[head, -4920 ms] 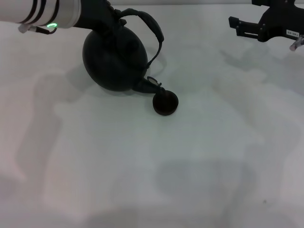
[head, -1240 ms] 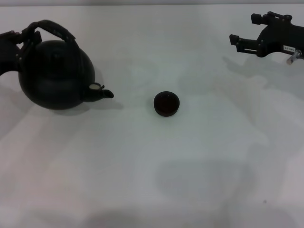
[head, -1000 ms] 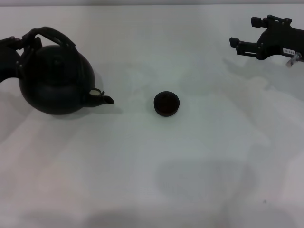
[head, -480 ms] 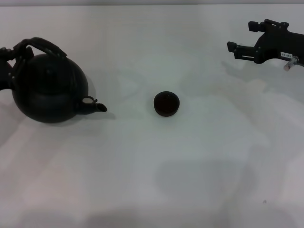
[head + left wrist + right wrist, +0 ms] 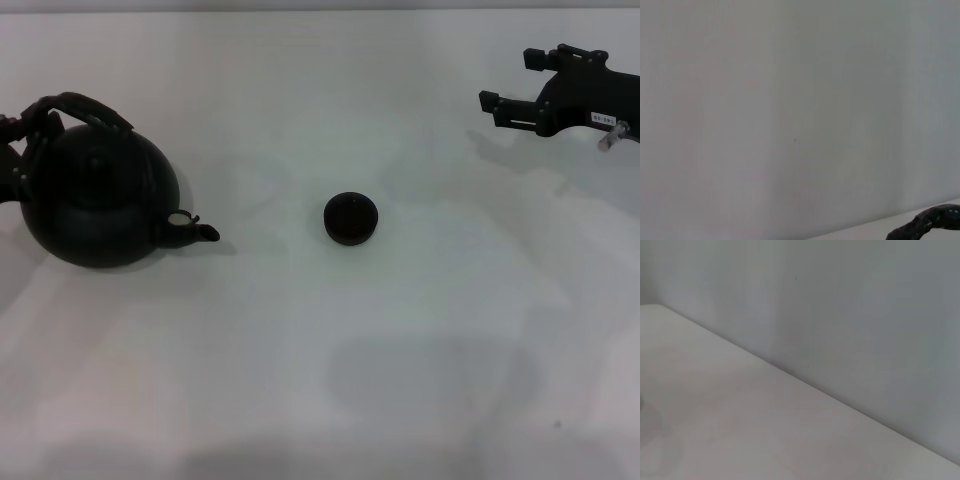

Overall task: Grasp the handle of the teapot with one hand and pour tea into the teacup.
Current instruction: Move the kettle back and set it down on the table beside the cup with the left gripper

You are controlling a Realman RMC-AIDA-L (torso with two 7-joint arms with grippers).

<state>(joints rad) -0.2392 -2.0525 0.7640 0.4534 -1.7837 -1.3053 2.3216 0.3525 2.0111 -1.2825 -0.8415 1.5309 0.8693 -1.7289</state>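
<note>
The round black teapot (image 5: 98, 210) stands upright at the far left of the white table, its short spout (image 5: 196, 232) pointing right toward the teacup. Its arched dark handle (image 5: 85, 104) rises over the lid, and a short stretch of the handle (image 5: 932, 221) also shows in the left wrist view. My left gripper (image 5: 22, 128) is at the picture's left edge, shut on the handle's left end. The small black teacup (image 5: 350, 218) sits alone mid-table, well apart from the spout. My right gripper (image 5: 510, 80) hovers open at the far right, holding nothing.
The white table (image 5: 330, 380) spreads around the pot and cup with nothing else on it. Both wrist views show mostly a pale wall (image 5: 850, 305) and the table's far edge (image 5: 790, 375).
The teapot has moved from tilted over the teacup to the far left, drifting left and lower over the last second and now upright. The right gripper barely shifted.
</note>
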